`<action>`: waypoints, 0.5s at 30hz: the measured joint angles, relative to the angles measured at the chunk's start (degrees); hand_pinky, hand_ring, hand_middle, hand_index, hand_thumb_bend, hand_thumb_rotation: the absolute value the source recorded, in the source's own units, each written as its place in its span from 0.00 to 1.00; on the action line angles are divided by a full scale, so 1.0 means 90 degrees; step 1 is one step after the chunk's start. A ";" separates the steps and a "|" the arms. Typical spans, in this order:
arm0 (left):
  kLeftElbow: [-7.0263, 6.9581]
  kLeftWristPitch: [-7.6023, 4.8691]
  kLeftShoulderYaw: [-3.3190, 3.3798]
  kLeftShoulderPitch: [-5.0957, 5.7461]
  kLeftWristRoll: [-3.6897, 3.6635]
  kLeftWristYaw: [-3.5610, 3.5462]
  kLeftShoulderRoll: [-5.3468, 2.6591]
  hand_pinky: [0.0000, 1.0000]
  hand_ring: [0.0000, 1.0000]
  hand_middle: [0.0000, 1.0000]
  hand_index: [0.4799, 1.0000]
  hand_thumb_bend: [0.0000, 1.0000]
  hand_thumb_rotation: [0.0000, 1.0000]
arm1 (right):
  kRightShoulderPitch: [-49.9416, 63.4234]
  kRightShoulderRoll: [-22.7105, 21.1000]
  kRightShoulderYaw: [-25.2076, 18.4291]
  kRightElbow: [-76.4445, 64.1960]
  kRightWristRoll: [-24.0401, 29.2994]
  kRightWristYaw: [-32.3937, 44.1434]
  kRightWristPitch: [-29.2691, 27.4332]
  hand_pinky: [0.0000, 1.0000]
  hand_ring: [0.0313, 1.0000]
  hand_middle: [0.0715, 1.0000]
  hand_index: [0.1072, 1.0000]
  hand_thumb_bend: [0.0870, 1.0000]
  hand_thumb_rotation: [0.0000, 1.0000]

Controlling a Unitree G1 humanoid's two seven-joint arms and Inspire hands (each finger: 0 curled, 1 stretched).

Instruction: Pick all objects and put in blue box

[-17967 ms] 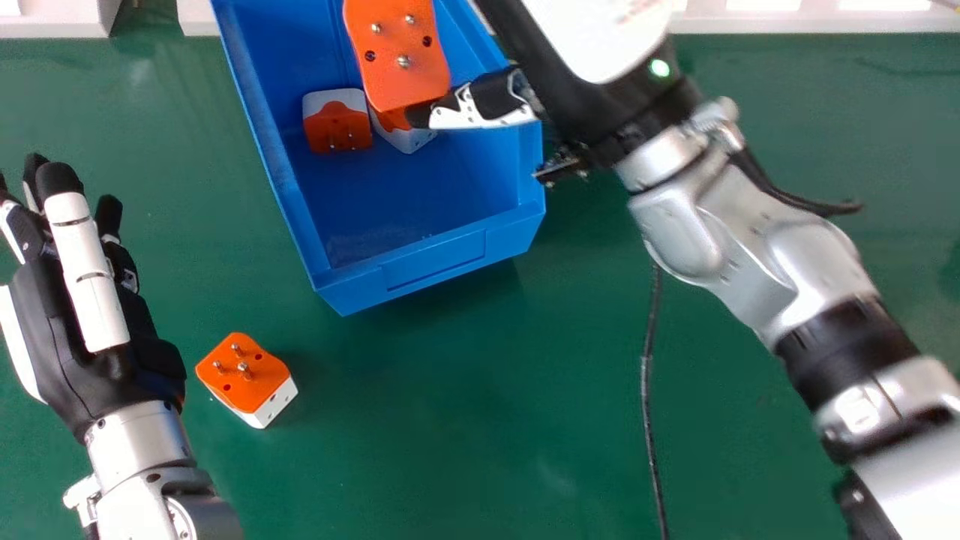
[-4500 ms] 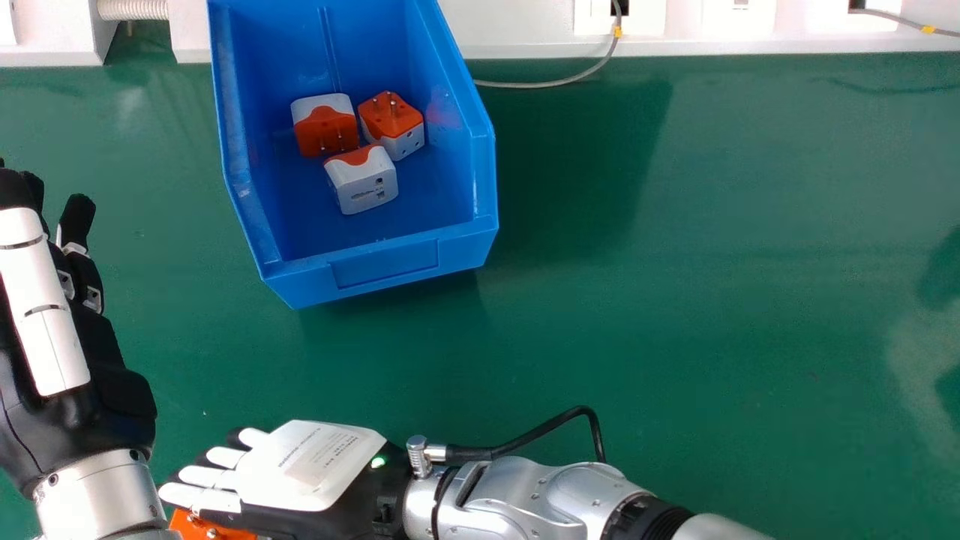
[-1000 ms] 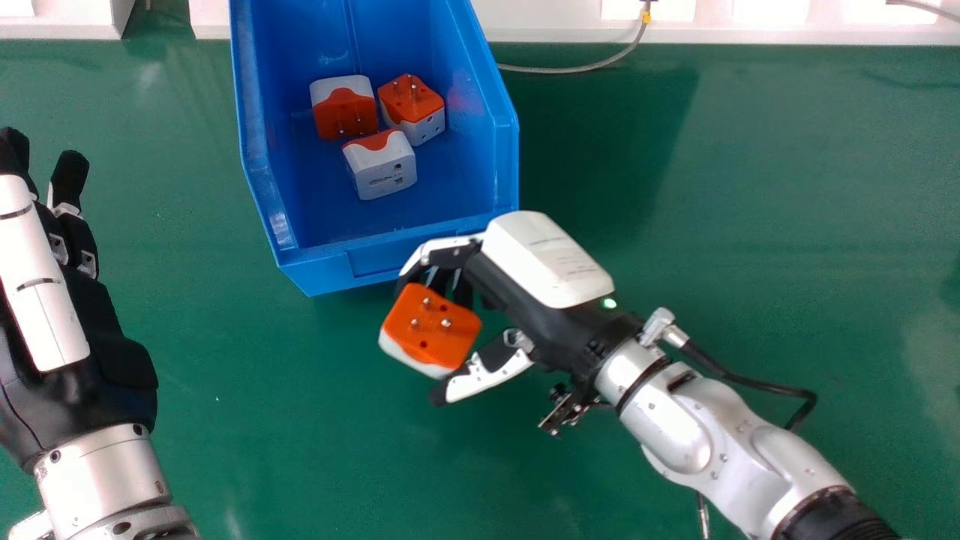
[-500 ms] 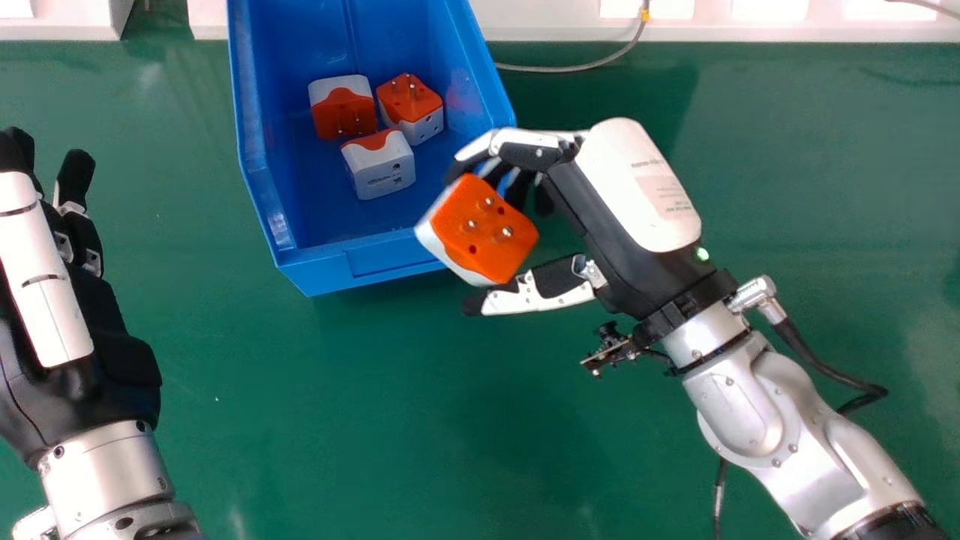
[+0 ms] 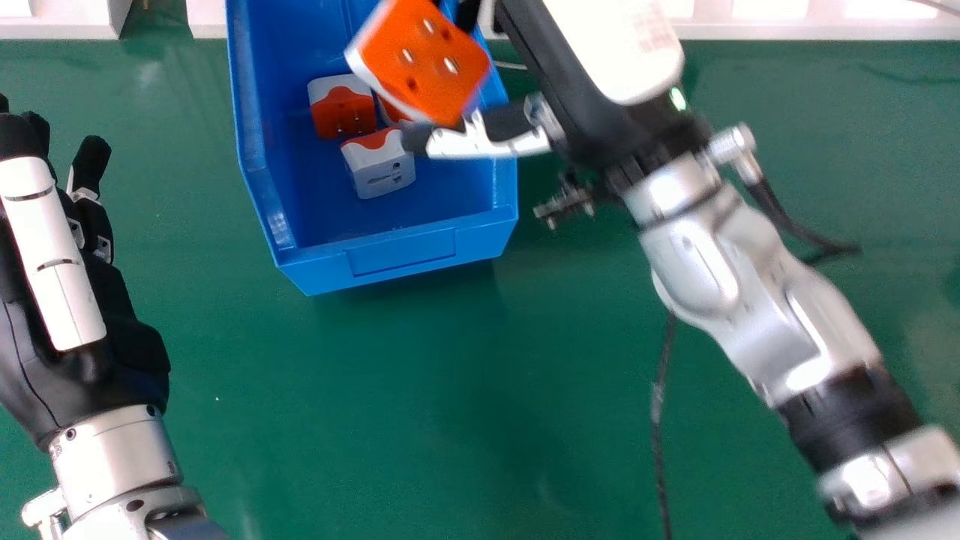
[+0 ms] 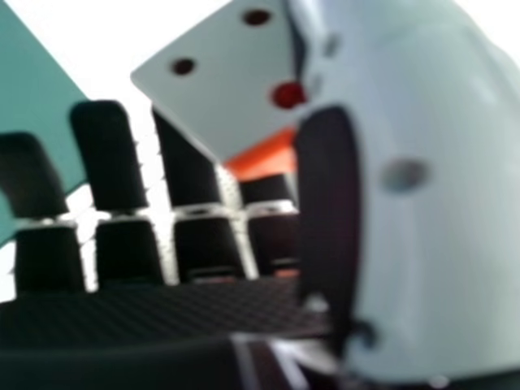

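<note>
Head view: looking from above the near side of the blue box [image 5: 401, 253], facing forward and steeply down, standing well back while the box's far end is running out of frame.
Right hand view: looking from the right hand [image 5: 600, 64] at the box's right side, facing along its palm to the fingers [image 6: 110, 154], sitting very close behind the thumb [image 6: 422, 227].
Both views: sharing that hand, the orange-and-white adapter [image 5: 424, 64] above the box, and green table [image 5: 420, 420] outside it.
</note>
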 measured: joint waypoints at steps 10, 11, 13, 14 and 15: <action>0.0061 -0.0081 -0.0012 -0.0044 -0.0016 -0.0008 -0.0004 0.92 1.00 1.00 1.00 0.63 0.76 | -0.2504 0.0975 0.0721 0.4286 -0.0358 -0.0758 0.0879 0.30 0.40 0.47 0.48 0.44 0.00; 0.0069 -0.0094 -0.0010 -0.0044 -0.0016 -0.0010 -0.0004 0.92 1.00 1.00 1.00 0.63 0.76 | -0.2616 0.1063 0.0778 0.4474 -0.0360 -0.0815 0.0923 0.30 0.40 0.47 0.48 0.44 0.00; 0.0075 -0.0131 -0.0013 -0.0043 -0.0014 -0.0011 -0.0004 0.92 1.00 1.00 1.00 0.62 0.76 | -0.2746 0.1189 0.0858 0.4745 -0.0360 -0.0888 0.1022 0.29 0.41 0.49 0.49 0.44 0.00; 0.0075 -0.0136 -0.0015 -0.0043 -0.0011 -0.0012 -0.0004 0.92 1.00 1.00 1.00 0.62 0.77 | -0.2777 0.1227 0.0898 0.4817 -0.0360 -0.0910 0.1072 0.29 0.41 0.49 0.50 0.44 0.00; 0.0075 -0.0137 -0.0017 -0.0041 -0.0006 -0.0012 -0.0004 0.92 1.00 1.00 1.00 0.62 0.77 | -0.2805 0.1264 0.0940 0.4878 -0.0360 -0.0932 0.1134 0.28 0.41 0.50 0.50 0.44 0.00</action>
